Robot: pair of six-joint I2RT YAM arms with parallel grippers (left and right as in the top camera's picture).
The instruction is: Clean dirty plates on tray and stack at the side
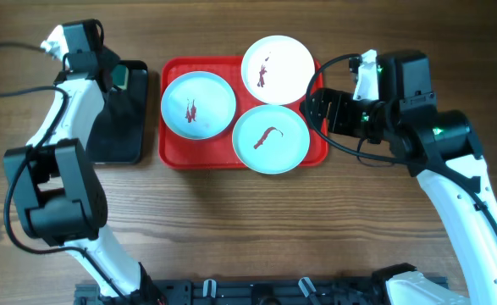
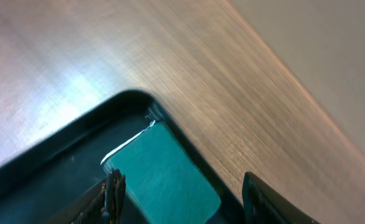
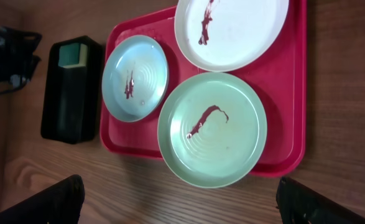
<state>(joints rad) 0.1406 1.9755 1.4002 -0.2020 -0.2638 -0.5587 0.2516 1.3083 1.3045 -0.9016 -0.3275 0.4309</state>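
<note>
The step in hand looks to be picking up the sponge (image 2: 163,177), which is lying in the far end of the black tray (image 1: 117,135), close against its corner wall. The left gripper (image 2: 182,193) is hanging over it with its jaws standing apart on either side; the right-hand finger is showing a gap, so nothing is being gripped yet. To do this well, the jaws should be sinking low around the sponge's middle, pinching it evenly, then lifting clear of the wall.

The tray (image 1: 170,158) is sitting mid-table (image 1: 231,229), carrying all three plates: a pale blue one (image 1: 198,103) at the left, a white one (image 1: 278,68) at the far side overhanging the rim, and a greenish one (image 1: 270,138) nearest. Each is showing a dark red smear. The right gripper (image 3: 179,199) is waiting just right of the tray, jaws wide apart and empty.
</note>
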